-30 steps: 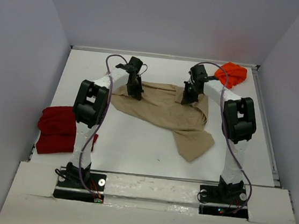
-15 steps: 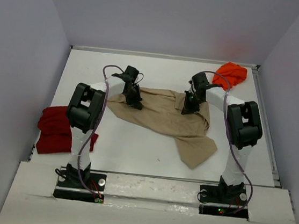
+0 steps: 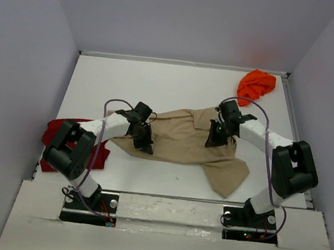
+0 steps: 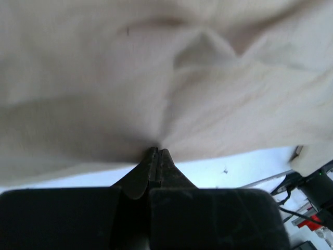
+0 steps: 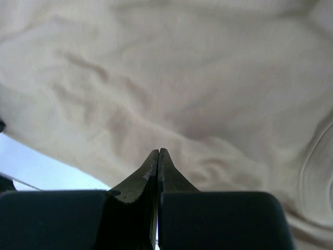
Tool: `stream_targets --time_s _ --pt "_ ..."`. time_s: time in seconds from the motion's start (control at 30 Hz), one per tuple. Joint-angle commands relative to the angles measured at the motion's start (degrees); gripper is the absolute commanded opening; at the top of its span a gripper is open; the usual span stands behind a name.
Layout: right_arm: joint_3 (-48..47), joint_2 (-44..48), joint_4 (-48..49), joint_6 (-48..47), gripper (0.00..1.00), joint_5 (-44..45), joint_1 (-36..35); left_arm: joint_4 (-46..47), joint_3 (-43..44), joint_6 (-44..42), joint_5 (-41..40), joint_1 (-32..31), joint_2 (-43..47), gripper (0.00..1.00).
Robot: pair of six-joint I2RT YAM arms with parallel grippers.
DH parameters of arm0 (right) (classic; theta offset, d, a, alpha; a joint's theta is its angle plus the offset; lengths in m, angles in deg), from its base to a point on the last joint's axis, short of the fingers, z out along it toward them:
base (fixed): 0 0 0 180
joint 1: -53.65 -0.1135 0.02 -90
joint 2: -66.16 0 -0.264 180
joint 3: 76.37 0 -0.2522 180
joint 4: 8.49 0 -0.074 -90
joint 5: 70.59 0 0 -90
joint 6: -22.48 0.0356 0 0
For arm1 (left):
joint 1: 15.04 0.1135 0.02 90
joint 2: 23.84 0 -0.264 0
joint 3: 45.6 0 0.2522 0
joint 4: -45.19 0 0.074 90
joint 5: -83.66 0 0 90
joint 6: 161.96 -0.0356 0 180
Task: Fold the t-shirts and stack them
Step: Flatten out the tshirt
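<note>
Tan t-shirt [image 3: 183,142] pinched by both arms' closed jaws.

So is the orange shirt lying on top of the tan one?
No, the orange shirt lies apart at the far right, not touching the tan shirt.

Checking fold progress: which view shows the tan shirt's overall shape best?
Top external: the whole tan shirt shows, pinched by the left gripper and right gripper. Each wrist view shows only close wrinkled cloth at its shut fingertips.
</note>
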Motion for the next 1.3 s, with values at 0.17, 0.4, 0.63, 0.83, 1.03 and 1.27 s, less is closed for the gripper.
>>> stream_targets --time_s 0.17,0.4,0.63,0.83,1.03,1.27 --pt "5.84 15.11 0.80 5.71 0.00 9.79 -5.13 -6.98 2.12 0.63 -6.41 -0.84 11.32 0.00" --pt "-3.12 9.85 -3.08 3.34 0.44 20.62 -4.60 -13.05 20.59 -7.73 -15.20 -1.02 5.35 0.00" --pt "-8.84 2.03 -1.24 0.71 0.54 18.69 2.95 -10.42 24.30 -10.64 -11.35 2.31 -0.63 0.00" --pt "-15.60 -3.42 -1.23 -2.54 0.56 17.29 9.28 -9.98 27.46 -13.27 -8.01 6.71 -4.85 0.00" --pt "-19.91 -9.75 -1.85 -3.78 0.54 16.06 9.81 -9.89 27.91 -14.41 -6.43 7.42 -6.96 0.00" --pt "-23.34 -15.38 -1.76 -4.48 0.52 13.77 9.81 -9.37 27.73 -14.77 -5.90 7.94 -7.93 0.00"
